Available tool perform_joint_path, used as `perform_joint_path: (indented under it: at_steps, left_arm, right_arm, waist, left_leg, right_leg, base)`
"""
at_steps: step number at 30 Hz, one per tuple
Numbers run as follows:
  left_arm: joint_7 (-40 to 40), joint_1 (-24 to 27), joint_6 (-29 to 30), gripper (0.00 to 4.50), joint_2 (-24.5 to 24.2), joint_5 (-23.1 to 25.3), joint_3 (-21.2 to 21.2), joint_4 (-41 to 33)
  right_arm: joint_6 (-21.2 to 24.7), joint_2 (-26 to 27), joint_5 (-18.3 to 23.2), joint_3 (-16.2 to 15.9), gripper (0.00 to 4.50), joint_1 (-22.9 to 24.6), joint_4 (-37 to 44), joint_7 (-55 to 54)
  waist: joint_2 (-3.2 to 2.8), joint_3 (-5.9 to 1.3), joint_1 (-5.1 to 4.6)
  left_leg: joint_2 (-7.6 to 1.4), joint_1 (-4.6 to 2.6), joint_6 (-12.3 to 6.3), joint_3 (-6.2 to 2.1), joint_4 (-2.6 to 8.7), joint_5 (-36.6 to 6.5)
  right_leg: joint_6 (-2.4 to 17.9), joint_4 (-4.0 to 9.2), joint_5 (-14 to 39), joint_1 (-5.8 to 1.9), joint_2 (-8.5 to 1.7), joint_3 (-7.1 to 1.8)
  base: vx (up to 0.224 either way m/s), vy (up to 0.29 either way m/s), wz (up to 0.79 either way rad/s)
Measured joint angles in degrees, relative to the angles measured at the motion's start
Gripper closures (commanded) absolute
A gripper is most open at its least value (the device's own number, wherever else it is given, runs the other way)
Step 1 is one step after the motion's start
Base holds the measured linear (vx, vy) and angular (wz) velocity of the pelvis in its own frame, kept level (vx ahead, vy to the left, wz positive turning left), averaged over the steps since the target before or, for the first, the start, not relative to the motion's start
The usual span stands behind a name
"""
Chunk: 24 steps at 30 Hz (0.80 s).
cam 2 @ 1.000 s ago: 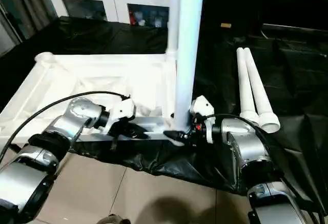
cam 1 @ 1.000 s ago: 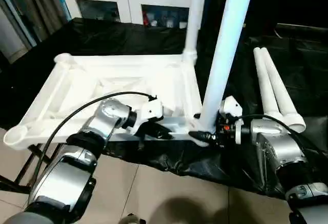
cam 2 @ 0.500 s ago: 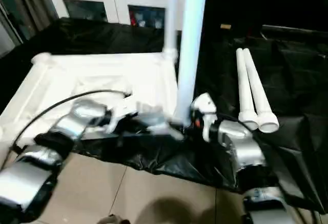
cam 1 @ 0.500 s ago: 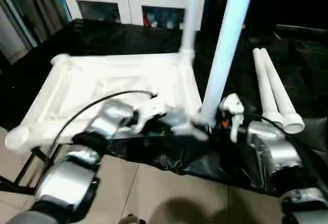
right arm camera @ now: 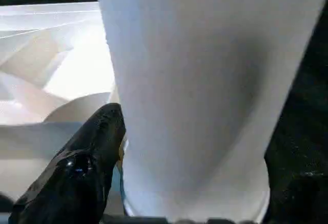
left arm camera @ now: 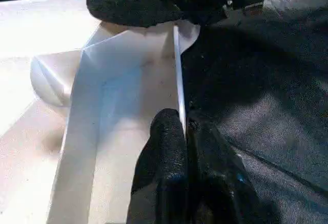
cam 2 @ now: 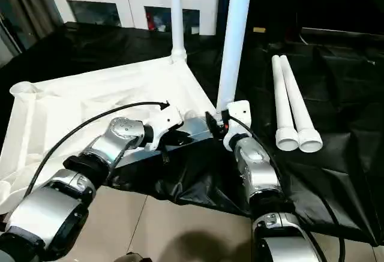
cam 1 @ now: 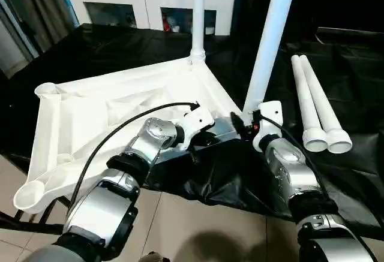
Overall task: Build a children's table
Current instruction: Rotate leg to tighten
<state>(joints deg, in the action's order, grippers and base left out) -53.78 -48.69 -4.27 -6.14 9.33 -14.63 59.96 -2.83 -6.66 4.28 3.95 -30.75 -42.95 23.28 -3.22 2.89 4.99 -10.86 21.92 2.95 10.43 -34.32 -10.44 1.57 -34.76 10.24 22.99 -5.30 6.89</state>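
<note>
The tabletop point(cam 1: 120, 103) lies upside down on the black-covered desk point(cam 1: 90, 43), ribbed underside up, skewed so that one corner socket hangs off the near edge at about seven o'clock. One leg point(cam 1: 197, 16) already stands upright in the far corner socket, up at twelve o'clock. A second leg point(cam 1: 269, 40) rises from the near right corner, leaning slightly to one o'clock — this is the step in hand, by my reading: seating leg number two.

The right hand point(cam 1: 247, 123) is wrapped around the base of that leg, one black finger point(right arm camera: 82, 167) against the white tube in its wrist view, the other side in shadow; it looks like a wide grip on the leg just above the socket. The left hand point(left arm camera: 185, 147) is pinched shut on the thin near rim wall of the tabletop, fingers squeezed together on the edge, just beside the same corner — bracing the top, I'd say.

Over at three o'clock two spare legs point(cam 1: 315, 103) lie side by side on the desk, touching each other, flared ends towards the robot, well apart from the tabletop.

So roughly half the legs are up, two to go. The next move, as I judge it, calls for straightening that leaning leg and pressing it fully into the socket while the left hand keeps the top from sliding; whether it is fully home cannot be seen from here. After that — release and reach to three o'clock for a spare.
</note>
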Motion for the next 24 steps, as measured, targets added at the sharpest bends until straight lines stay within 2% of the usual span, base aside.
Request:
perform_joint_path:
  at_steps: [2, 3, 7, 12, 13, 17, 18, 24]
  left_arm:
    - [-3.6, 0.7, -1.7, 4.5, -1.2, -0.4, -0.4, -0.5]
    - [-4.5, 1.0, -2.3, 4.5, -1.8, -0.6, -0.4, -0.8]
    - [-9.7, 1.4, -3.6, 4.5, -3.9, -1.2, -0.4, -1.3]
    - [-16.5, 1.7, -5.6, 4.5, -6.4, -1.8, -1.0, -1.3]
    - [-17.8, 1.7, -5.7, 4.5, -6.8, -1.8, -1.2, -1.3]
    - [-22.7, 2.1, -6.5, 4.5, -8.5, -1.9, -2.1, -2.4]
    - [-23.4, 2.2, -6.7, 4.5, -8.7, -1.9, -2.1, -2.5]
    - [-25.0, 2.5, -7.3, 4.5, -9.1, -1.9, -2.2, -2.9]
  right_arm:
    - [0.0, -2.2, 0.4, -2.0, 0.52, 0.0, 0.1, 6.2]
    - [0.1, -3.0, 0.6, -2.7, 0.26, 0.1, 0.2, 8.5]
    - [0.4, -6.3, 2.2, -5.0, 0.26, 1.6, 2.4, 20.3]
    - [4.8, -11.7, 4.4, -8.4, 0.26, 2.6, 6.8, 35.6]
    - [5.2, -12.6, 4.7, -9.0, 0.51, 2.8, 7.1, 37.9]
    - [6.5, -15.2, 4.9, -11.4, 0.65, 3.1, 9.0, 45.0]
    - [6.5, -15.3, 4.9, -11.6, 0.89, 3.1, 9.1, 46.0]
    - [7.4, -16.1, 4.9, -12.3, 1.31, 3.4, 10.2, 47.8]
  waist:
    - [-0.02, 0.0, 0.06]
    - [-0.02, 0.0, 0.1]
    - [-0.02, 0.01, 0.16]
    - [0.01, 0.04, 0.53]
    - [0.07, 0.05, 0.59]
    - [0.1, 0.07, 0.91]
    - [0.1, 0.07, 0.96]
    - [0.08, 0.06, 1.35]
  left_leg:
    - [-0.01, 0.04, -0.01, 0.0, 0.0, 0.0]
    - [-0.03, 0.05, -0.01, 0.0, -0.01, 0.0]
    - [-0.04, 0.14, -0.04, 0.02, -0.07, 0.0]
    - [-0.05, 0.17, -0.06, 0.02, -0.15, 0.0]
    - [-0.05, 0.16, -0.05, 0.02, -0.15, 0.0]
    - [-0.06, 0.14, -0.05, 0.02, -0.15, 0.0]
    - [-0.06, 0.14, -0.05, 0.02, -0.15, 0.0]
    - [-0.06, 0.13, -0.04, 0.02, -0.15, 0.0]
  right_leg:
    - [-0.1, 0.0, 0.0, 0.03, 0.01, 0.0]
    - [-0.1, 0.0, 0.1, 0.03, 0.02, 0.01]
    - [0.0, 0.02, 0.1, 0.08, 0.03, 0.01]
    - [0.0, 0.04, 0.1, 0.04, 0.02, 0.0]
    - [0.0, 0.03, 0.1, 0.04, 0.01, 0.0]
    - [0.0, 0.02, 0.1, 0.04, 0.01, 0.01]
    - [0.0, 0.02, 0.1, 0.03, 0.01, 0.01]
    - [0.0, 0.02, 0.1, 0.04, 0.01, 0.0]
  base:
    - [0.0, 0.0, 0.0]
    - [0.0, 0.0, 0.0]
    - [0.0, 0.0, 0.0]
    - [0.0, 0.0, 0.0]
    - [0.0, 0.0, 0.0]
    - [0.0, 0.0, 0.0]
    - [0.0, 0.0, 0.0]
    - [0.0, 0.0, 0.0]
